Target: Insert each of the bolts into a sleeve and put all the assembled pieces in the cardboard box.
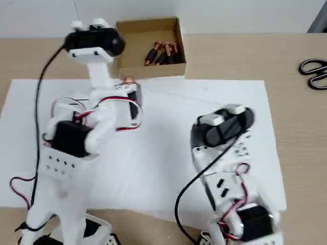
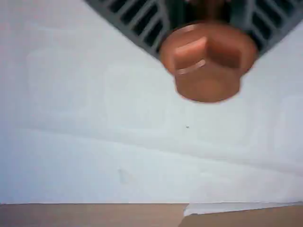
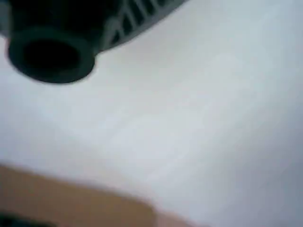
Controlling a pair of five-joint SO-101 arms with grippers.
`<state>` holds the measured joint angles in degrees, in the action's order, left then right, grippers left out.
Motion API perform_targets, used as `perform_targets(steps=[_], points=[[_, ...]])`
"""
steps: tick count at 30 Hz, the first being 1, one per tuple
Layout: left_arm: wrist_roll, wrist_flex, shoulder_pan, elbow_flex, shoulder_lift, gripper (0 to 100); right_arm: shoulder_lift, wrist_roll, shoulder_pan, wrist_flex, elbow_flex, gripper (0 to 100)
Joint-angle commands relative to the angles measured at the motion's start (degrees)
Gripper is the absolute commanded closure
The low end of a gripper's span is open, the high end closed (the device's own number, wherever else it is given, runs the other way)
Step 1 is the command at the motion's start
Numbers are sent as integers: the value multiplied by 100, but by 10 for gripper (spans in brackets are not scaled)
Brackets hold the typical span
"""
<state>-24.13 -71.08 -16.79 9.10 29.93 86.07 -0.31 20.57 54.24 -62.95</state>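
My left gripper (image 1: 127, 86) hangs just in front of the cardboard box (image 1: 122, 48), shut on a copper bolt (image 2: 208, 61). The bolt's hexagonal head faces the left wrist camera, and the dark ribbed fingers (image 2: 132, 16) clamp its shank. The same bolt (image 1: 127, 80) peeks out at the gripper tip in the high view. Over the white sheet's right half, my right gripper (image 3: 71, 23) is shut on a black sleeve (image 3: 49, 56) whose open end faces the right wrist camera. Several assembled copper-and-black pieces (image 1: 163, 53) lie inside the box.
A white paper sheet (image 1: 153, 153) covers the middle of the wooden table (image 1: 291, 127). Black scissors (image 1: 314, 71) lie at the far right. The box stands at the back, just beyond the sheet's far edge.
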Motion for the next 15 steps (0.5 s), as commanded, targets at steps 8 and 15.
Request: perform_targets(steps=[8, 15], points=[[-9, 554, -686, 84, 281, 995, 760, -589, 585, -295, -756, 995], [237, 607, -958, 180, 1749, 995, 1209, -589, 804, -303, -1125, 995]])
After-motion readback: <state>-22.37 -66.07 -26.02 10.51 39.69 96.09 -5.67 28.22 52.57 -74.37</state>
